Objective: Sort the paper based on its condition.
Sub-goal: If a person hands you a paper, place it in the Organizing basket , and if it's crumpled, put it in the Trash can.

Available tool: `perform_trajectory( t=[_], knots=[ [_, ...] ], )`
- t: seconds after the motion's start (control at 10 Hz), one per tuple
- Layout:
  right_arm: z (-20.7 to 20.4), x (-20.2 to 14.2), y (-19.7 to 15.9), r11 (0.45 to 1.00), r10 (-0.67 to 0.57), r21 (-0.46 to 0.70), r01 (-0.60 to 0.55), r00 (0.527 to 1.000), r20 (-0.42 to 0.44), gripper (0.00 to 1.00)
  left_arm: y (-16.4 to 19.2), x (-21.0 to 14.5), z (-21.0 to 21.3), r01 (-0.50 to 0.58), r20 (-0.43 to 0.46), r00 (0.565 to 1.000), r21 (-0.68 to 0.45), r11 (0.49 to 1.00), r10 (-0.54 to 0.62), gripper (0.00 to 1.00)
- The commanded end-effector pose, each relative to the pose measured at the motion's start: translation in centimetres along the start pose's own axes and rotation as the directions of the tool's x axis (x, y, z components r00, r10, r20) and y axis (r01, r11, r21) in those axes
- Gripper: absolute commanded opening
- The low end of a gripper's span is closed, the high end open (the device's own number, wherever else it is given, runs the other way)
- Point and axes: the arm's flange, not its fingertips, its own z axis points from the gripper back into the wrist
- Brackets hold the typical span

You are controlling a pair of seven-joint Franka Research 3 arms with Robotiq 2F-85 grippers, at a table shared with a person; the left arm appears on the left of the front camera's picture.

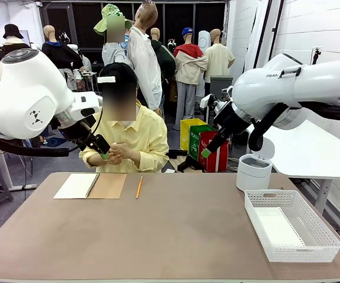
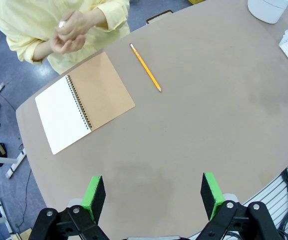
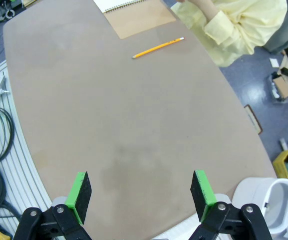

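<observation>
**Op:** Both sets of jaws stand released and hold nothing. The left gripper [image 2: 153, 197] hangs above the desk [image 2: 193, 130] at the bottom of its wrist view, and the right gripper [image 3: 140, 196] does the same at the bottom of its own view.

**Lead:** Where is the paper?

**Op:** One flat white sheet [image 1: 279, 227] lies in the white basket [image 1: 329, 236] at the lower right of the front view. The person's hands [image 2: 71, 32], at the upper left of the left wrist view, are closed around something small and white; I can't tell whether it is crumpled paper. The open spiral notebook [image 2: 84, 100] and the pencil [image 2: 145, 67] lie just below them, with the white bin [image 1: 253, 171] right of centre in the front view.

**Lead:** Risks?

**Op:** My guess is a handover comes next. Thin paper could slip or tear if the jaws close off-centre, or they could close near fingers. A creased sheet might be judged wrongly and dropped in the basket instead of the bin.
</observation>
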Motion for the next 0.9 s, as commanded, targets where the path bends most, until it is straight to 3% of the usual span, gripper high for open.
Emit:
perform_trajectory(
  t=[0.0, 0.8],
  knots=[
    [-0.07, -0.01, -0.03, 1.000, 0.000, -0.002, 0.000, 1.000, 0.001, 1.00, 0.06, -0.06, 0.06, 0.007, 0.001, 1.000, 0.003, 1.000, -0.007, 1.00],
    [-0.07, -0.01, -0.03, 1.000, 0.000, -0.002, 0.000, 1.000, 0.001, 1.00, 0.06, -0.06, 0.06, 0.007, 0.001, 1.000, 0.003, 1.000, -0.007, 1.00]
  ],
)
